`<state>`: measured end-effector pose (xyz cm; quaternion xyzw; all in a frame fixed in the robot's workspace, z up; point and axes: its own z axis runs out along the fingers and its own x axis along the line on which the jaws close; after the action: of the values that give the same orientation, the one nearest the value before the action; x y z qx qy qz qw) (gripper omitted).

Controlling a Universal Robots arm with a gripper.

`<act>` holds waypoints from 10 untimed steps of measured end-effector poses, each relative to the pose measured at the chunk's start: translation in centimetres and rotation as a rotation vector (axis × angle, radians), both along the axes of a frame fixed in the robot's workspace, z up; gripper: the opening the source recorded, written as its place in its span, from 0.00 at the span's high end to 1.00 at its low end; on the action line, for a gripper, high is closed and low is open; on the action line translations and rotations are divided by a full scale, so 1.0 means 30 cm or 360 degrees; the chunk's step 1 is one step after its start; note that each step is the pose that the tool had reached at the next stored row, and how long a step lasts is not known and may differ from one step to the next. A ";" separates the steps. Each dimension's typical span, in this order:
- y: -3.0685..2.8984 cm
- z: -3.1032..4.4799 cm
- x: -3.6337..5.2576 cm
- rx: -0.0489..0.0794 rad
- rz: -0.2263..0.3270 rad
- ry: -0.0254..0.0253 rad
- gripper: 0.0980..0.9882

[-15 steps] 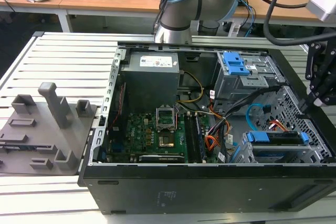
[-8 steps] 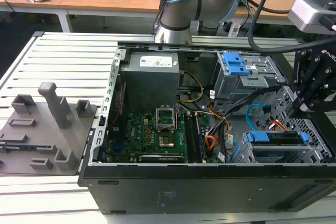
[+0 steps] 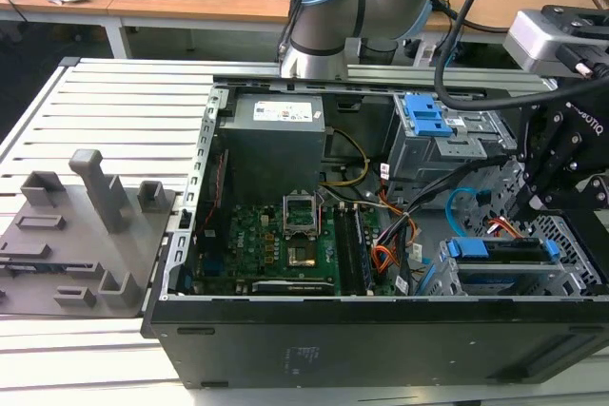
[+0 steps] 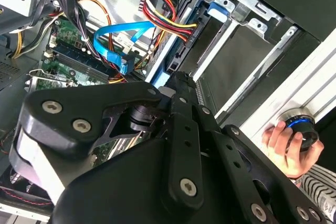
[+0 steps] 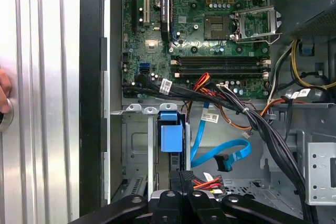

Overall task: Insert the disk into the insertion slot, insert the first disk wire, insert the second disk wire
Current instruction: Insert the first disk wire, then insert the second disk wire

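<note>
The disk (image 3: pixel 500 252), in its bright blue caddy, lies inside the silver perforated insertion slot (image 3: pixel 574 268) at the case's near corner on the exterior view's right. The caddy's blue tab also appears in both wrist views as the disk (image 5: pixel 170 136) (image 4: pixel 218 8). My black gripper (image 3: pixel 519 202) hangs over the disk's inner end. The gripper (image 5: pixel 181 176) (image 4: pixel 178 80) looks shut, and a red, yellow and black disk wire (image 5: pixel 209 183) ends right at its tips. A blue flat disk wire (image 5: pixel 223 157) (image 4: pixel 119 39) lies loose beside it, its plug free.
A taller grey cage with a smaller blue bracket (image 3: pixel 424 116) stands behind the slot. Black and orange cables (image 5: pixel 247 114) cross between the motherboard (image 3: pixel 271 235) and the bays. A person's hand (image 4: pixel 287 148) rests on a knob outside the case. A grey fixture (image 3: pixel 81 230) sits on the exterior view's left.
</note>
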<state>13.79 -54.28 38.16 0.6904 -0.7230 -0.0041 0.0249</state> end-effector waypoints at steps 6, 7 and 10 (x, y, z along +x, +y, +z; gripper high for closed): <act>0.000 0.000 -0.001 0.0000 0.0000 0.00001 0.99; 0.000 0.000 -0.001 0.0000 0.0000 0.00001 0.99; 0.000 0.000 -0.002 0.0000 0.0000 0.00001 0.98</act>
<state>13.74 -54.28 38.15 0.6904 -0.7230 -0.0042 0.0249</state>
